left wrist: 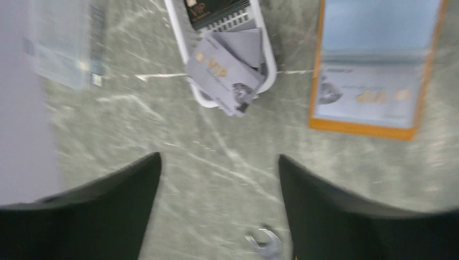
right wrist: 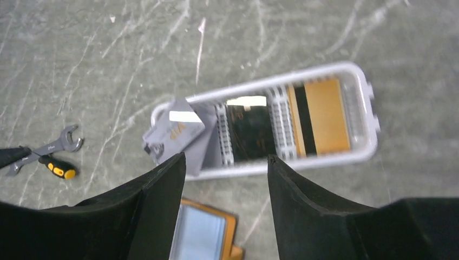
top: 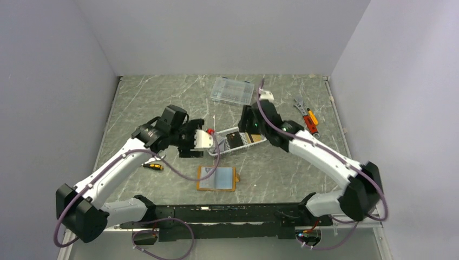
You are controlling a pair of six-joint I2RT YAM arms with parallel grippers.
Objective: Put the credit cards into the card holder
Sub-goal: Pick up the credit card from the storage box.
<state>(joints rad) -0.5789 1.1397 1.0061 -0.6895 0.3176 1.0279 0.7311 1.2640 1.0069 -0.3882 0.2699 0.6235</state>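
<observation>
Near the middle of the table [top: 162, 103]: the card holder [top: 216, 178], lying open and flat, a pale blue card in its pocket. Just beyond it, the white basket [right wrist: 368, 108] with the credit cards [left wrist: 227, 67]: grey ones spilling over the left end, black in the middle, gold-brown at the right. Left gripper [left wrist: 219, 160] by the basket's left end, right gripper [right wrist: 226, 161] above it, the left jaws spread wide, the right ones partly open, both, gripping nothing.

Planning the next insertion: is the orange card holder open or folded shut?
Open. The card holder lies spread flat, inner pockets facing up, with a pale card showing in one.
</observation>
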